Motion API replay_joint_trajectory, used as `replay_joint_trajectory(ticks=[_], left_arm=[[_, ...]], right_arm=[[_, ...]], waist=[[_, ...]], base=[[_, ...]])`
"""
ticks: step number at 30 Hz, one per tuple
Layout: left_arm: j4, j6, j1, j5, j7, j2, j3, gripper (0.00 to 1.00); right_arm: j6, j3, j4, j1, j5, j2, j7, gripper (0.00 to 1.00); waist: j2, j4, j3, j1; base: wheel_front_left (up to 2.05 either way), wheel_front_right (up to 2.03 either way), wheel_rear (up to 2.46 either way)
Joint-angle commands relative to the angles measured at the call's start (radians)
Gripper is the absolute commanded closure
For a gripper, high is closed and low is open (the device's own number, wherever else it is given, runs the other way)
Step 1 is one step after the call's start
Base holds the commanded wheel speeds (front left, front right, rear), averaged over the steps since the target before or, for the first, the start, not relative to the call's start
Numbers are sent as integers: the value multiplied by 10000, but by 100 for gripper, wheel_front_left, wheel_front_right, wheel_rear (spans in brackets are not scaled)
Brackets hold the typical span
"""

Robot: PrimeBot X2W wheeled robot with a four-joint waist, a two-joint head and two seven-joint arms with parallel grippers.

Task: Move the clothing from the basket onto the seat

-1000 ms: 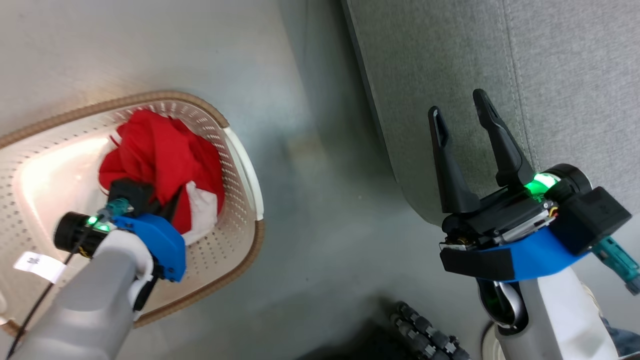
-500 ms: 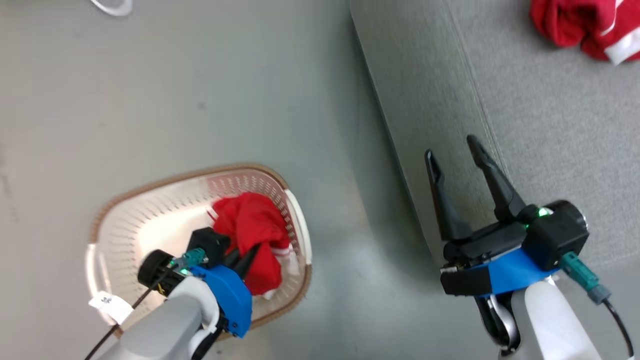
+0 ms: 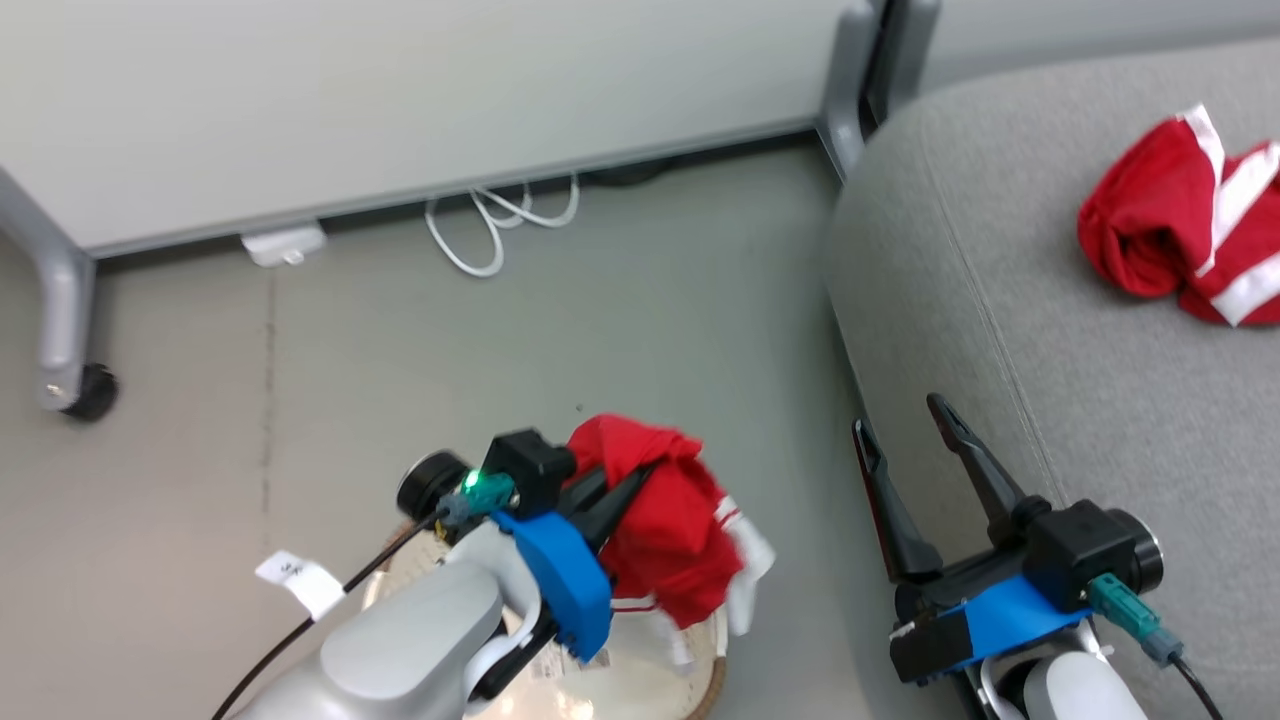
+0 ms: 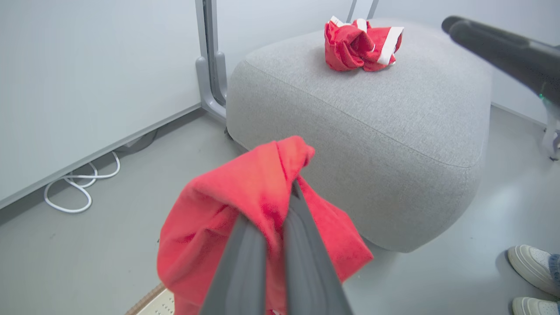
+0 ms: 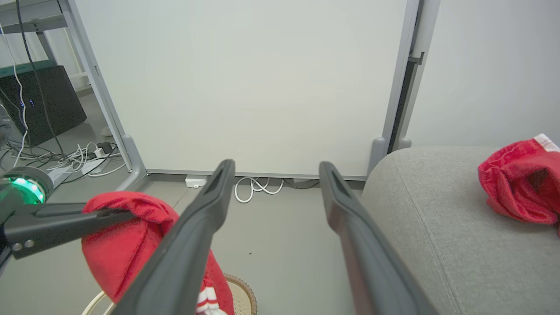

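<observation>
At the far left a grey frame leg [image 3: 55,300] on a dark castor [image 3: 92,392] stands on the floor [image 3: 300,400]. It carries a pale panel [image 3: 400,90], and at the panel's foot lie a white adapter [image 3: 283,245] and a looped white cable [image 3: 490,225]. Nearer, left of centre, the left pincer [image 3: 635,480] is clamped tight on a red garment [image 3: 675,535], with a fold of cloth nipped between its two dark fingers (the left wrist view shows the fabric bunched over both of them). The garment hangs crumpled, white stripes and trim at its lower edge, over the basket [image 3: 712,690]. A bit of the basket's cream bottom and brown rim shows at the bottom edge, and I cannot tell whether the lowest folds touch it. To the right, beside the seat's near edge, the right pincer [image 3: 898,416] holds nothing, its fingers spread wide. The grey seat [image 3: 1050,330] takes up the right side. On its top, well apart from both pincers, lies a second red garment [image 3: 1170,230], crumpled, with white bands.
</observation>
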Motion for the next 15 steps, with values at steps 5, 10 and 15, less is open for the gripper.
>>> replay_joint_trajectory(ticks=[5, 10, 15], left_arm=[[-403, -19, -714, -8, -49, -227, 288, 100], [-402, -19, -1386, -57, 36, -544, 299, 100], [-311, -19, -2059, -123, 210, -853, 253, 100]], right_arm=[[5, 91, -48, 456, 18, -15, 202, 0], [5, 208, -106, 722, 66, -15, 385, 0], [5, 299, -174, 930, 80, -15, 524, 0]], waist=[[-1, 823, -1209, 3], [-1, 982, -1645, 3], [-1, 1050, -1894, 3]], base=[[0, 0, 0], [0, 0, 0], [0, 0, 0]])
